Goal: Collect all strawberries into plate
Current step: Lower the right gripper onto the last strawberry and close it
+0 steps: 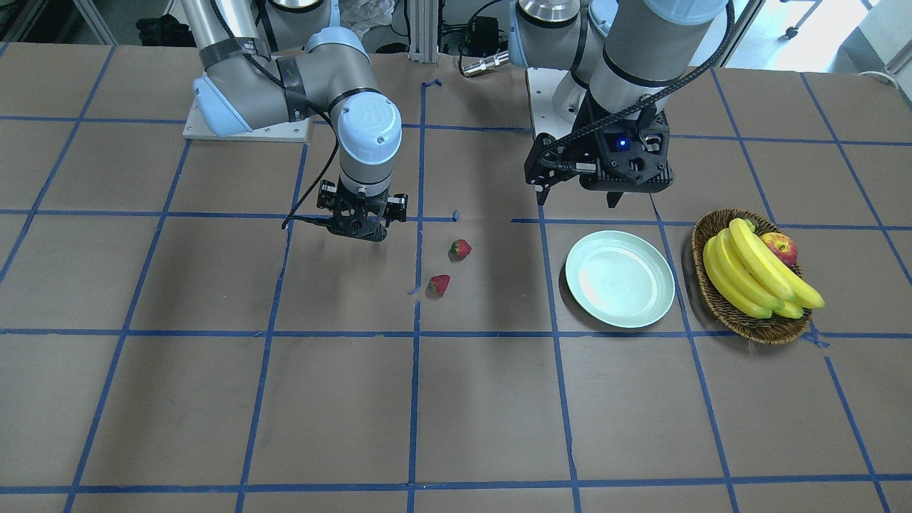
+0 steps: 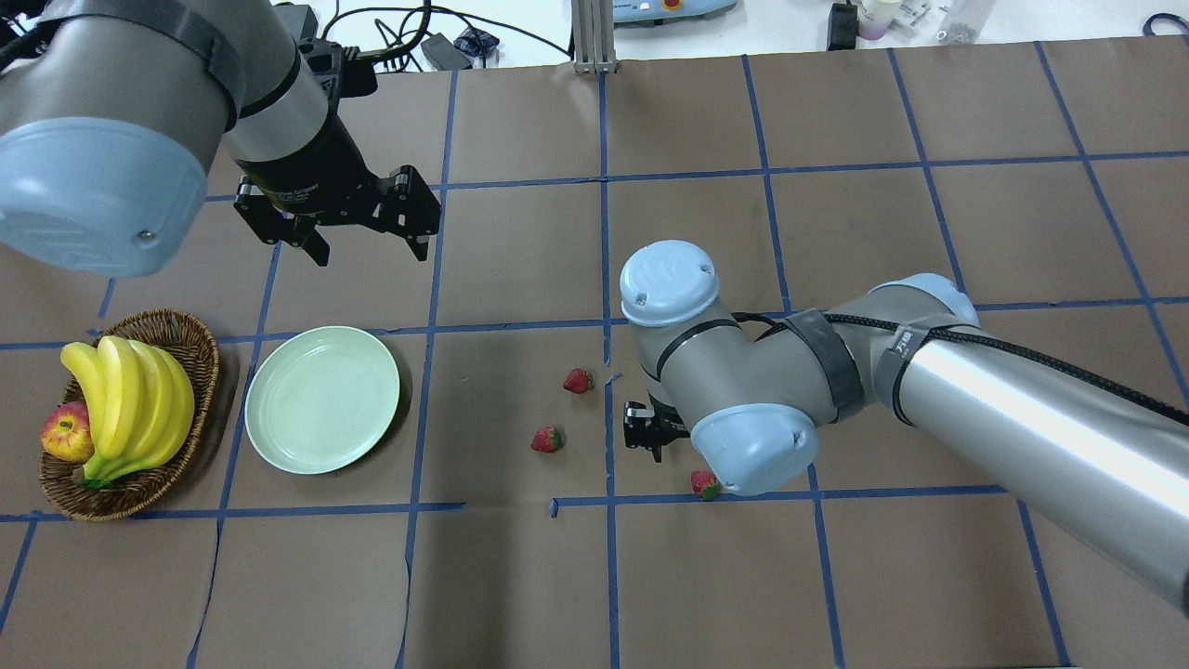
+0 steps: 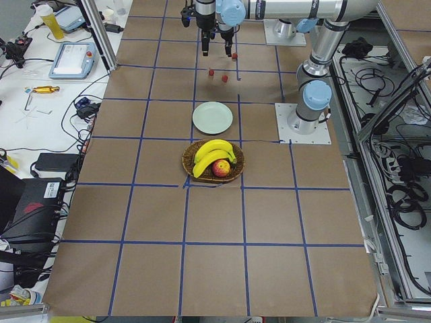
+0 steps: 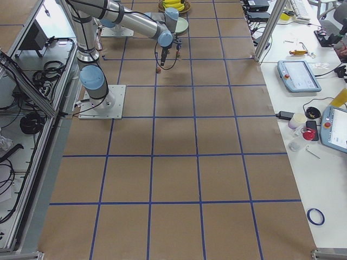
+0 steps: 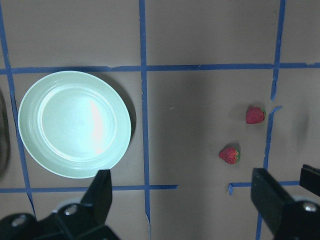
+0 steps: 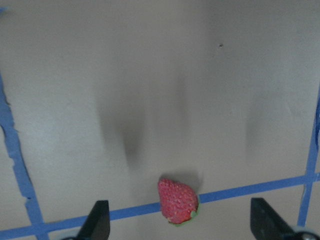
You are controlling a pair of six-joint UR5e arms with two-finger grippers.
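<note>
3 strawberries [image 2: 547,439] on table [image 2: 520,557] near plate [image 2: 322,400]; basket [image 2: 139,502] holds bananas [image 2: 130,400], apple [image 2: 65,435].

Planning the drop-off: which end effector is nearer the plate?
Left. The left end effector hangs open close by the plate; the right end effector is much farther off, over a strawberry.

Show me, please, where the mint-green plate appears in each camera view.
Front-facing: plate right of centre, beside the basket.
Overhead: plate left of centre.
Exterior left: plate in the upper middle.
Exterior right: plate near the top edge.
Left wrist: plate at left.
Right wrist: not in it.
Landmark: the basket next to it.
</note>
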